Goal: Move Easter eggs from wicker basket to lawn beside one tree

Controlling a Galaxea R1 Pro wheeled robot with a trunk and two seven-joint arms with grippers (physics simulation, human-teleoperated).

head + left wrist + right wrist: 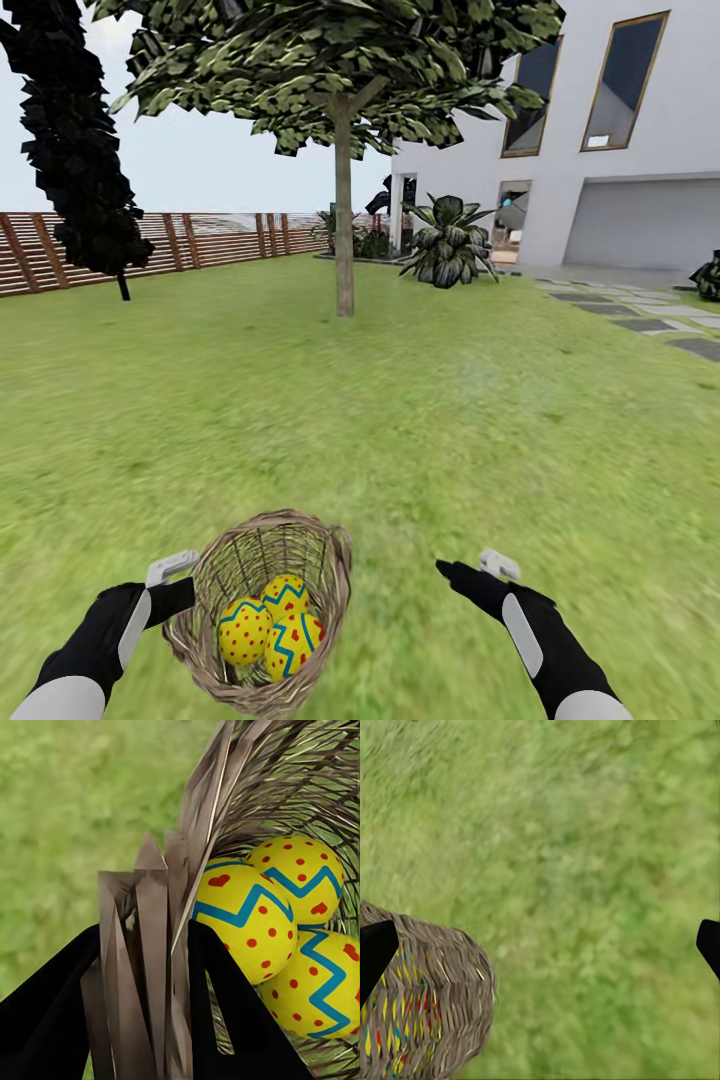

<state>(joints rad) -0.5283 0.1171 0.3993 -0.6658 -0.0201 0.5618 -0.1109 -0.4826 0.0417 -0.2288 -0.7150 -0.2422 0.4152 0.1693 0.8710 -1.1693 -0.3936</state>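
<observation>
Green lawn (pixel 420 420) surrounds the left gripper (pixel 146 967) clamping the wicker basket (pixel 262 610) rim, three Easter eggs (pixel 270 625) inside; the right gripper (pixel 470 572) hangs spread, empty.

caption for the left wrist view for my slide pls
Left gripper clamped on the wicker basket rim, three Easter eggs inside, lawn beyond.

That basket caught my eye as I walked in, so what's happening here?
The robot's left gripper is shut on the rim of the basket, which tilts above the lawn. All three eggs lie inside. The right gripper is open and empty beside the basket. A tree stands farther off, straight ahead across the grass, and no egg lies by it yet.
</observation>
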